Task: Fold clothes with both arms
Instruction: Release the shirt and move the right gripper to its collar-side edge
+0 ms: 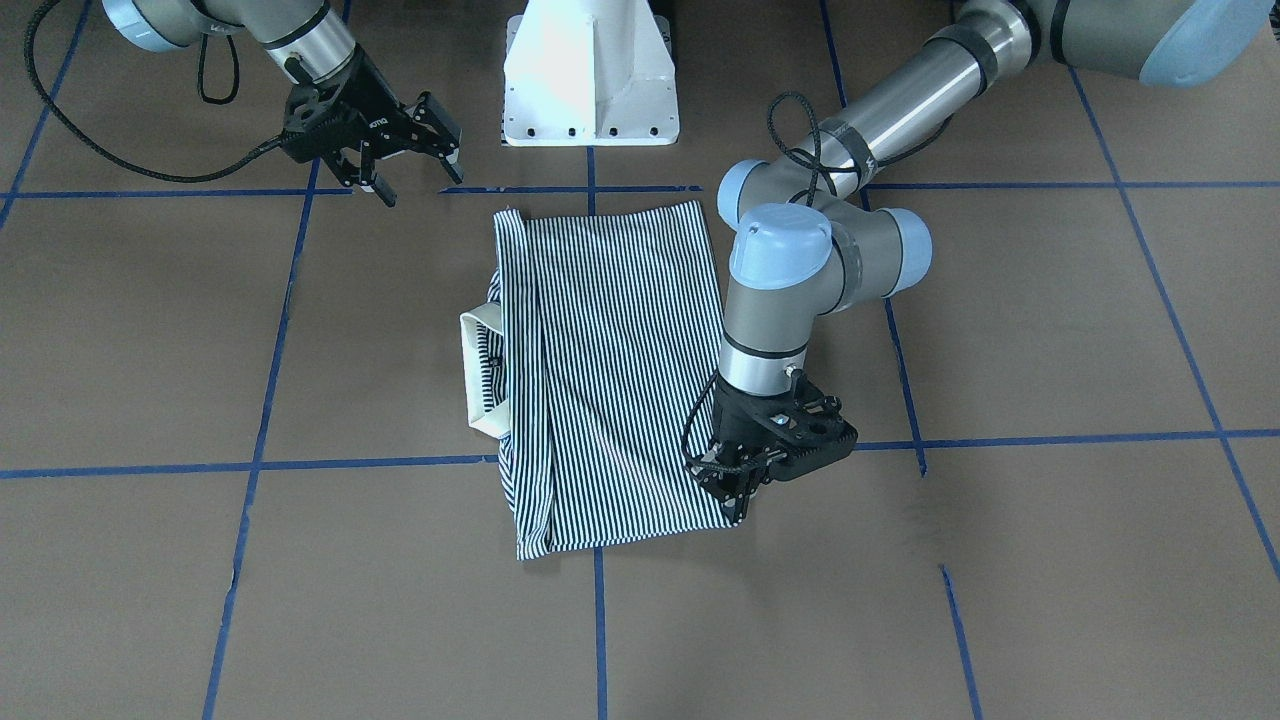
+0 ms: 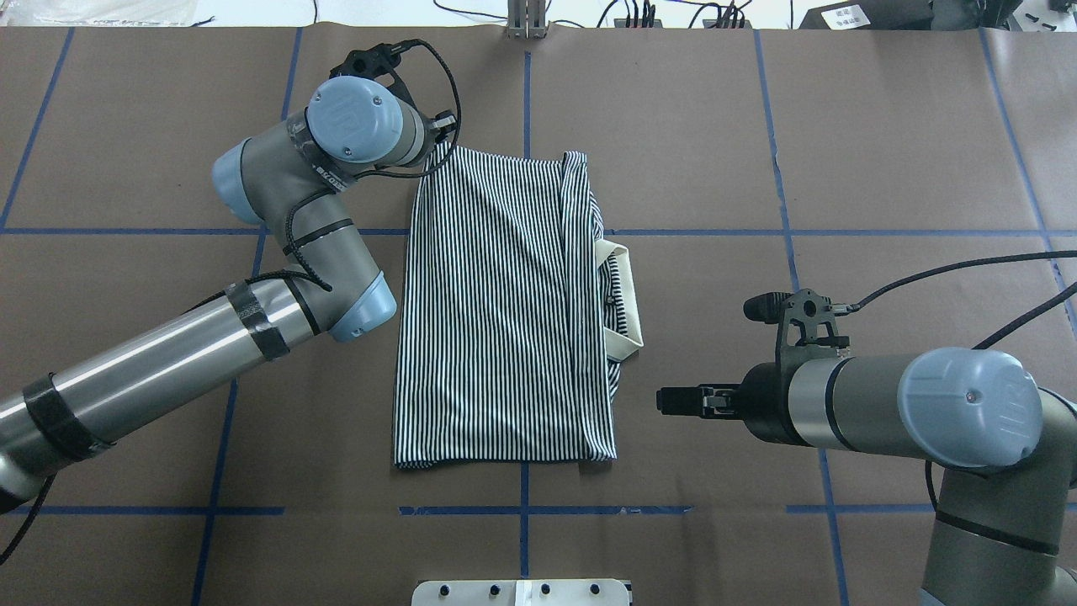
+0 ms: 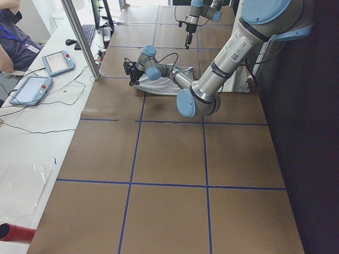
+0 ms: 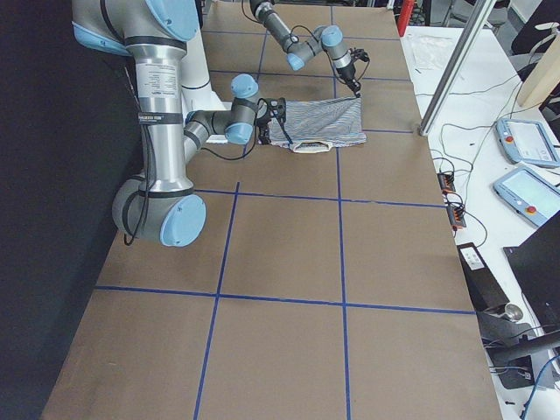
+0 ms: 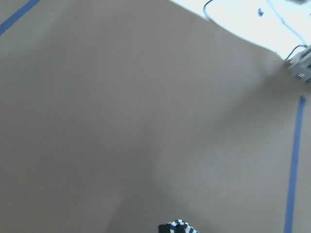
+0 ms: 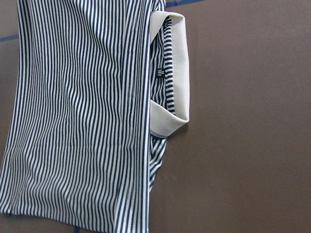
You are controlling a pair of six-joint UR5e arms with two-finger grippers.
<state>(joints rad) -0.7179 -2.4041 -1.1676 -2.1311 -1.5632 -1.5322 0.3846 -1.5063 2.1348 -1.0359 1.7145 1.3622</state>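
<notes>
Overhead exterior view: the striped polo shirt (image 2: 496, 311) lies mid-bench as a lengthwise-folded rectangle. Its white collar (image 2: 624, 295) pokes out of the edge on the robot's right. The left tool (image 1: 738, 495) stands at the shirt's far corner on the robot's left, fingers drawn together on the cloth. A scrap of stripes at the bottom of the left wrist view supports a grip on that corner. The right tool (image 1: 420, 183) hovers with fingers spread and nothing in them, near the shirt's near right corner but apart from it, over the brown bench (image 2: 883, 151).

The cross fold appears not yet made, and only one corner is held. The likely trouble is a lopsided lift: if the left arm pulls alone, the stacked layers may slide over one another and the rectangle may skew or open. The pinch looks narrow and may hold only the top layer, leaving the rest behind. The protruding collar could drag or flip out as the cloth moves, spoiling the fold's edge.
</notes>
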